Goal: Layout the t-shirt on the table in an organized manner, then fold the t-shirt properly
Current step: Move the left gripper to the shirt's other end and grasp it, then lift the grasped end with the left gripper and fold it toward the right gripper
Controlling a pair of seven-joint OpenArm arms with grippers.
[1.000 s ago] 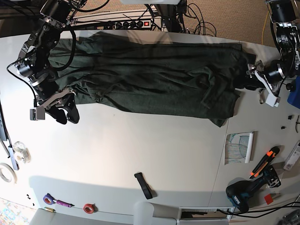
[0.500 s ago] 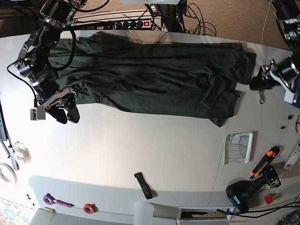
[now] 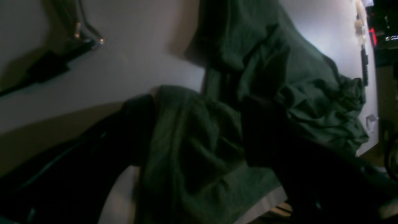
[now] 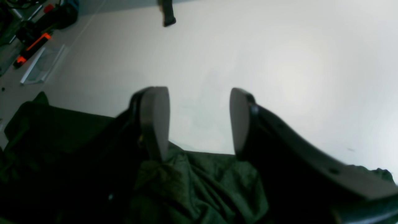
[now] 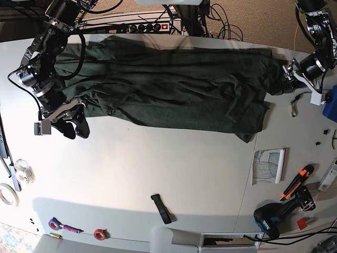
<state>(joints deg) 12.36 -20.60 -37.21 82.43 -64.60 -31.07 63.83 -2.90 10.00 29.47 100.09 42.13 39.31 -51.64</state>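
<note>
The 2 pale, flat-faced fingers [image 4: 154,121] of the right gripper [image 4: 196,121] are spread wide with bare tabletop [image 4: 279,62] between their tips. The hem of the dark green t-shirt [image 4: 199,186] lies bunched under their bases, short of the tips. In the base view this gripper [image 5: 73,125] sits at the near corner of the shirt's end, just off the cloth. The left gripper [image 3: 197,102] also has its 2 dark fingers [image 3: 136,130] standing apart, and a thick, soft fold of the shirt [image 3: 304,93] fills the gap between them. That view is too dim to show whether they press it. From above, this gripper [image 5: 287,81] meets the other end of the garment. The t-shirt [image 5: 174,89] stretches long across the far half of the white, smooth tabletop [image 5: 158,168], a matte knit creased into long lengthwise folds, with 1 corner hanging lower toward the near side. Well apart from it lie a short black strap [image 5: 161,207], an orange and black utility knife [image 5: 296,182] and a dark cordless drill [image 5: 274,217].
</note>
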